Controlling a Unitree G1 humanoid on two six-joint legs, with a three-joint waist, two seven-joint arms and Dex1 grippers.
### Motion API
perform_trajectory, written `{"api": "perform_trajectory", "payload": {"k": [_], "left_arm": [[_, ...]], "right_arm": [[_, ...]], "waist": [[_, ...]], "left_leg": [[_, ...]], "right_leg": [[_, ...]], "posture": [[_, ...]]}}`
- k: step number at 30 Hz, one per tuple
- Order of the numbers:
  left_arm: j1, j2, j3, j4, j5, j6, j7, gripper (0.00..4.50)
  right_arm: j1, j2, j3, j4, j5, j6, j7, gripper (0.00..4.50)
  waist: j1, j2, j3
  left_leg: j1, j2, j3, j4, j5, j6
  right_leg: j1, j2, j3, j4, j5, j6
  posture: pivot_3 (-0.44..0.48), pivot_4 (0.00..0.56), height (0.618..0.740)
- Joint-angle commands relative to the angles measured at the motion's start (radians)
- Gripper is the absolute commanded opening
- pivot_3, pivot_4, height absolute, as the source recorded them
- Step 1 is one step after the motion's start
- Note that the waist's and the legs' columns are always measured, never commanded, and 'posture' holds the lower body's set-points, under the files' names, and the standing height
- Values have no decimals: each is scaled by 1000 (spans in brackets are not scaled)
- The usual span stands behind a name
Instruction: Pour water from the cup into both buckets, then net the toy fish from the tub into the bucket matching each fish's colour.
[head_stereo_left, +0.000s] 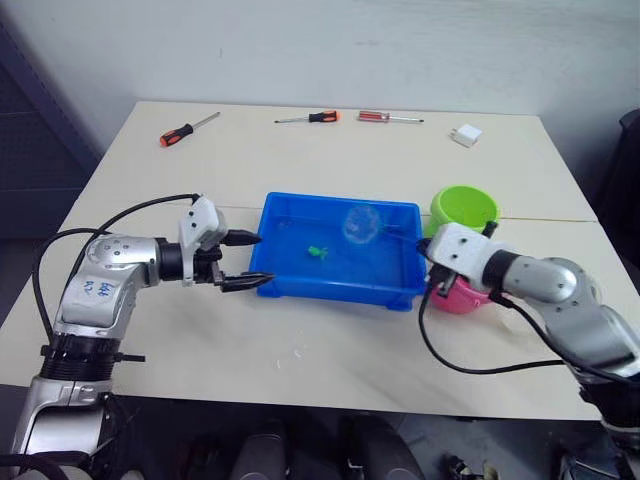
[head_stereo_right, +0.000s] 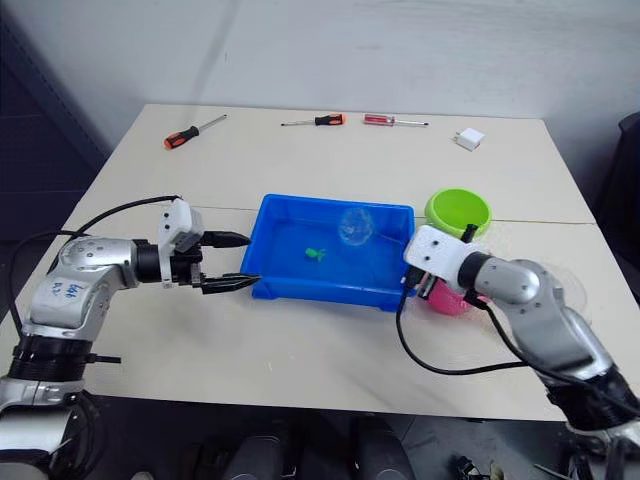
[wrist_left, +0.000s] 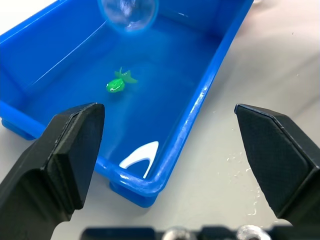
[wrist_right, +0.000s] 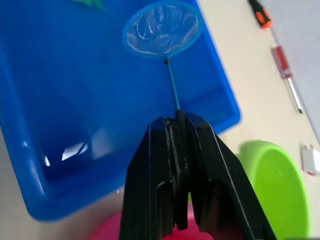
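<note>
Netting looks nearly done: the right tool (wrist_right: 176, 122) pinches the thin handle of the small blue-rimmed mesh net (wrist_right: 162, 29) over the shallow bright blue plastic tub (head_stereo_left: 290, 283) on the tabletop (head_stereo_left: 300, 345), where one tiny green toy fish (head_stereo_left: 317, 251) remains. The left tool (head_stereo_left: 243, 260) hangs spread beside the tub's near corner. Beyond, lime green bucket (head_stereo_left: 464, 208) sits behind pink bucket (head_stereo_left: 460, 297). No writing is readable.
</note>
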Motion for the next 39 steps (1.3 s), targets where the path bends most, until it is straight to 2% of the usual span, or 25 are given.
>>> {"api": "perform_trajectory", "payload": {"k": [1, 10, 14, 19, 26, 33, 39], "left_arm": [[29, 27, 48, -69, -26, 22, 24, 4487], [84, 60, 94, -119, -45, 53, 68, 4487], [87, 66, 100, -118, -44, 52, 80, 4487], [78, 67, 96, -110, -42, 43, 86, 4487], [18, 11, 85, -90, -97, 70, 85, 4487], [-92, -71, 35, -22, -111, 54, 66, 4487], [-238, -209, -24, 91, -108, 11, 42, 4487]], "right_arm": [[-53, 28, 48, 48, -86, -49, 7, 0], [-123, 142, 140, 170, -171, -143, 57, 0], [-109, 183, 136, 137, -120, -124, 121, 0], [-76, 230, 67, 64, -20, 2, 156, 0], [-16, 296, -198, -145, 316, 489, 157, 0], [32, 270, -373, -277, 424, 680, 67, 0], [115, 218, -564, -407, 472, 774, -12, 0]], "waist": [[-1, 0, 0], [-3, 0, 0], [-2, 0, 0], [-2, 0, 0], [0, 0, 0], [3, 0, 0], [13, 0, 0]], "left_leg": [[0, 0, 0, 0, 0, 0], [0, 0, 0, 0, 0, 0], [0, 0, 0, 0, 0, 0], [0, 0, 0, 0, 0, 0], [0, 0, -1, 0, -1, 2], [0, 0, -1, 0, -2, 2], [-1, 0, -1, 0, -1, 1]], "right_leg": [[0, 0, 0, 0, 0, 0], [-1, 0, 0, 1, 0, 0], [-1, 0, 0, 2, 0, 0], [-1, 0, 0, 5, 0, 0], [0, 0, -1, 6, 0, 0], [0, 0, -1, 5, 0, 0], [-1, 0, -1, 5, 0, 0]], "posture": [[0, 150, 740], [0, 150, 740], [0, 150, 740], [0, 150, 740], [0, 150, 740], [0, 150, 740], [0, 150, 740]]}}
